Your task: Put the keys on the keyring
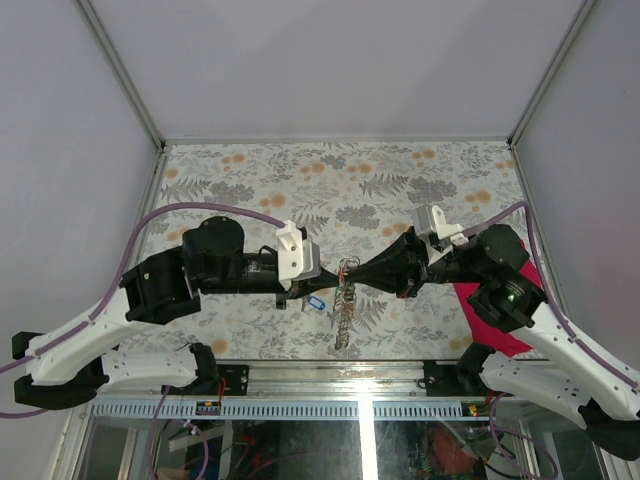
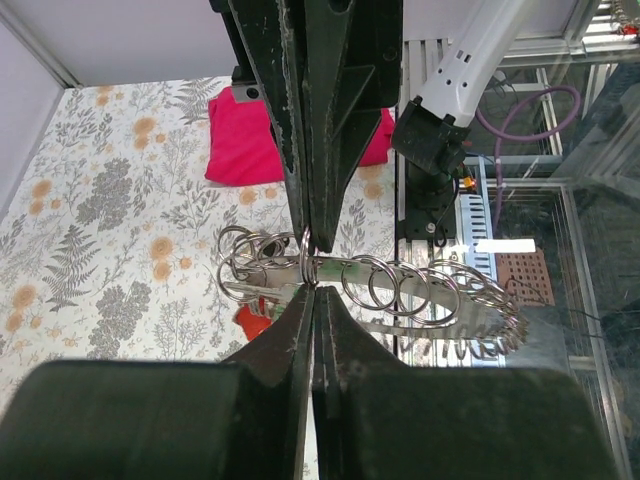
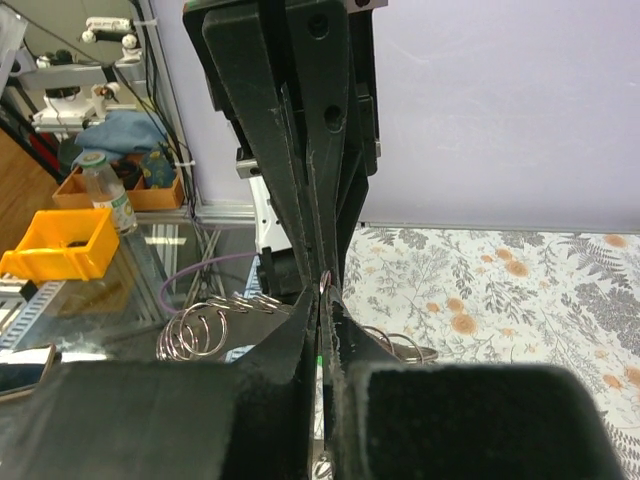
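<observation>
Both grippers meet fingertip to fingertip over the middle of the flowered table. My left gripper (image 1: 332, 276) (image 2: 312, 292) is shut on the small silvery keyring (image 1: 346, 268) (image 2: 305, 262). My right gripper (image 1: 356, 273) (image 3: 325, 300) is shut on the same ring (image 3: 325, 283) from the other side. The long chain of silvery links (image 1: 344, 318) (image 2: 420, 290) hangs down from the ring towards the table's near edge. A blue-headed key (image 1: 317, 301) shows just below the left fingers. A red key head (image 2: 252, 318) hangs by the ring with more small rings. The other keys are hidden.
A crimson cloth (image 1: 500, 318) (image 2: 240, 140) lies on the table under the right arm. The metal front rail (image 1: 360, 375) runs along the near edge. Grey walls close in the left, far and right sides.
</observation>
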Controlling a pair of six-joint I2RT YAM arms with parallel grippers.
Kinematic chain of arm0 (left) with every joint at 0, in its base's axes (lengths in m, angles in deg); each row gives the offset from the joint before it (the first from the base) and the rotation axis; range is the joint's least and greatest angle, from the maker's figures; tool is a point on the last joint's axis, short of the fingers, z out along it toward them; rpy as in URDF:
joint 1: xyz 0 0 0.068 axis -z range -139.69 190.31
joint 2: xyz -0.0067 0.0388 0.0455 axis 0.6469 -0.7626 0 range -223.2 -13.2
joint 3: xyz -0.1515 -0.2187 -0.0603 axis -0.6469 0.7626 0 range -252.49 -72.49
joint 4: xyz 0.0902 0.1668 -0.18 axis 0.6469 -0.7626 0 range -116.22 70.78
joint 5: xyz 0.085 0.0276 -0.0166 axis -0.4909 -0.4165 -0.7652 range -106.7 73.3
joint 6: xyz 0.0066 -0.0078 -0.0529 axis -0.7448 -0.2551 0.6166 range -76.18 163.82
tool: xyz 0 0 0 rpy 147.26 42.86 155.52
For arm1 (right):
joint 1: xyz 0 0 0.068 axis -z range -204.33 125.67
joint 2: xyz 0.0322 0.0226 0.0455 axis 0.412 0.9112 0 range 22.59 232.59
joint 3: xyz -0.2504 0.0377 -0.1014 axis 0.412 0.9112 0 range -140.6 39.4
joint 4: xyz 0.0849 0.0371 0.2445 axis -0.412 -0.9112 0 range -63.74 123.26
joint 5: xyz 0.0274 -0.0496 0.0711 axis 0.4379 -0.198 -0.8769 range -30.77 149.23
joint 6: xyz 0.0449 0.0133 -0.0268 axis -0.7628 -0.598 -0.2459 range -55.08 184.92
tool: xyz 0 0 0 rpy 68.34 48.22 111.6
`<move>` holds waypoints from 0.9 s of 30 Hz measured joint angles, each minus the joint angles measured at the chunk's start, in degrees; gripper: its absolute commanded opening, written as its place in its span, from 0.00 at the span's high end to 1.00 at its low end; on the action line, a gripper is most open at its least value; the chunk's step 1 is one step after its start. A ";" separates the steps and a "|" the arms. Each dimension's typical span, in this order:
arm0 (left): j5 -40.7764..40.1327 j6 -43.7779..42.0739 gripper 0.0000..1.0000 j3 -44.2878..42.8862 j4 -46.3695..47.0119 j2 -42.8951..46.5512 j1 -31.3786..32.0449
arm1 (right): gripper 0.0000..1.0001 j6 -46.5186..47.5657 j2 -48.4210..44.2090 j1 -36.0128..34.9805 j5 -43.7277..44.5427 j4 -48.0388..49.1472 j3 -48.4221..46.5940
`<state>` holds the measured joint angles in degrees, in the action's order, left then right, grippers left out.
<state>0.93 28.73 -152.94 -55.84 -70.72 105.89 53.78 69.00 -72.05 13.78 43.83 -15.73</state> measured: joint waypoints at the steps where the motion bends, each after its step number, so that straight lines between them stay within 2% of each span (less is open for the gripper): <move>1: 0.00 0.11 1.00 0.26 0.42 0.07 0.00 | 1.00 -0.57 -0.22 0.00 0.37 0.83 0.48; 3: 0.00 0.42 0.99 0.94 1.60 0.24 0.00 | 1.00 -1.95 -0.48 0.00 1.31 3.10 1.51; 7: -0.04 1.09 0.88 1.92 3.26 0.63 0.00 | 1.00 -4.00 -0.92 0.00 3.41 6.32 3.21; 20: -0.22 2.73 0.89 4.11 5.60 2.19 0.00 | 1.00 -5.09 -2.97 0.00 10.36 9.38 4.33; 27: -1.68 3.28 0.77 5.44 9.20 5.20 0.00 | 1.00 -3.10 -3.23 0.00 9.79 7.63 4.35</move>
<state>-0.75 32.01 -147.49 -46.64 -65.51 105.89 50.68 65.77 -72.05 23.57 51.46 -11.38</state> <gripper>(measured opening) 0.172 0.010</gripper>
